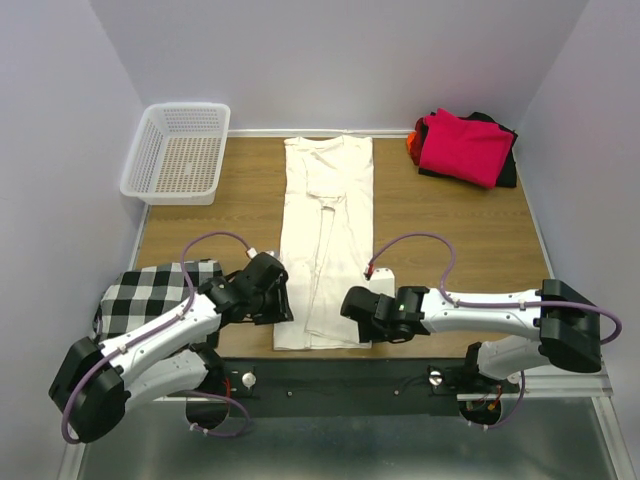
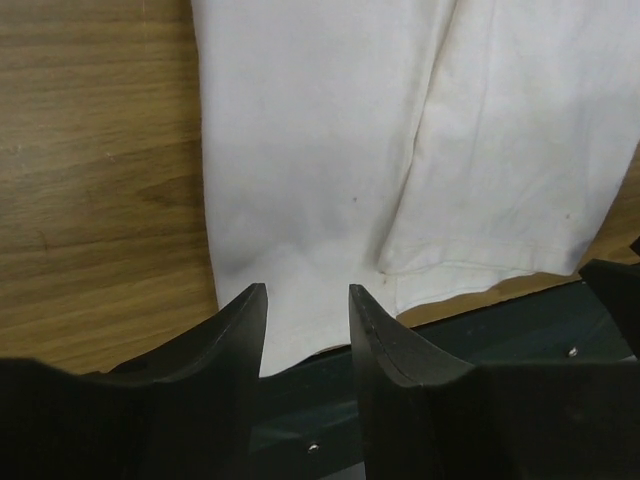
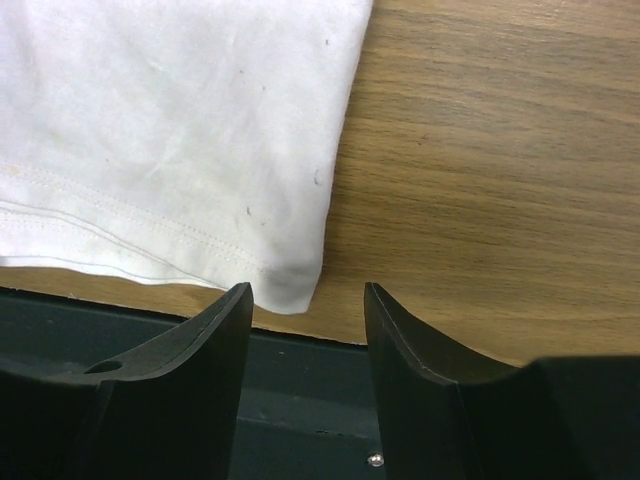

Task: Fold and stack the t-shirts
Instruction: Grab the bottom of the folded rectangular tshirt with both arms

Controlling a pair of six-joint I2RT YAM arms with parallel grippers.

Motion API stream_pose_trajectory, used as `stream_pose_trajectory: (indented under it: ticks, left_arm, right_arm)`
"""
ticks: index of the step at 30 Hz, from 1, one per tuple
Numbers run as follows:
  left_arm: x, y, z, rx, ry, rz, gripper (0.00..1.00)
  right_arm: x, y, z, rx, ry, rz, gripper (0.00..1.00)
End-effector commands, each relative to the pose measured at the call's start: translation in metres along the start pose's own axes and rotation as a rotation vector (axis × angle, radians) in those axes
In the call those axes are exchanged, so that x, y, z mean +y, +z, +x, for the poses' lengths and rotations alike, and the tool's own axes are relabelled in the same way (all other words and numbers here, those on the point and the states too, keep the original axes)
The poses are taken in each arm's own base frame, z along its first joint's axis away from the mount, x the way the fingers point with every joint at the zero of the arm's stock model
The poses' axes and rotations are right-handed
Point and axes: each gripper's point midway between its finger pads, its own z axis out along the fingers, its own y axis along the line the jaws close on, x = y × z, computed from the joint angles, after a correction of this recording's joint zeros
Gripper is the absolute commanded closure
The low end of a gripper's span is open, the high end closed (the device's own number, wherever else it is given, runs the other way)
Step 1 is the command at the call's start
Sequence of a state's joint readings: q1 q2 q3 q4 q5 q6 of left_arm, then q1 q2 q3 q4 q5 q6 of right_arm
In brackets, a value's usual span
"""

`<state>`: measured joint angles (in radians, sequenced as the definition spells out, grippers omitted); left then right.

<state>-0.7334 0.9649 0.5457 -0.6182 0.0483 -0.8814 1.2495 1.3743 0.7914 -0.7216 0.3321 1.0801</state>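
The cream t-shirt (image 1: 325, 240) lies folded lengthwise in a long strip down the middle of the table, its hem at the near edge. My left gripper (image 1: 283, 315) is open and empty at the hem's left corner; in the left wrist view the gripper (image 2: 308, 300) has the cream t-shirt's (image 2: 320, 150) hem between its fingertips, not clamped. My right gripper (image 1: 358, 318) is open and empty at the right corner; in the right wrist view the gripper (image 3: 308, 295) has the shirt corner (image 3: 180, 140) just ahead of its left finger. The folded magenta-red shirt (image 1: 465, 147) lies on the black one (image 1: 507, 172), with the orange one (image 1: 412, 148) at the back right.
A white mesh basket (image 1: 178, 152) stands at the back left. A black-and-white checked cloth (image 1: 150, 292) lies at the near left under the left arm. The dark base rail (image 1: 330, 375) runs along the table's near edge, right behind both grippers. Walls close in on three sides.
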Motion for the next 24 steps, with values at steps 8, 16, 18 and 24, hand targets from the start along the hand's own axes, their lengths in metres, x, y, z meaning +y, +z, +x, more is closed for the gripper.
stream_pose_trajectory:
  ticks: [8, 16, 18, 24]
  left_arm:
    - [-0.006, 0.008, 0.008, -0.044, -0.078, -0.144, 0.41]
    - [-0.009, 0.005, 0.006, -0.114, -0.168, -0.312, 0.41]
    - [-0.009, 0.004, 0.011, -0.111, -0.187, -0.331, 0.40]
    - [-0.004, 0.011, 0.027, -0.080, -0.285, -0.336, 0.40]
  right_arm:
    - [0.000, 0.009, -0.003, -0.029, -0.038, 0.021, 0.43]
    - [-0.005, 0.006, -0.002, -0.032, -0.086, 0.010, 0.43]
    - [-0.008, 0.005, -0.002, -0.035, -0.096, 0.009, 0.42]
    - [-0.014, 0.007, -0.002, -0.037, -0.152, 0.021, 0.41]
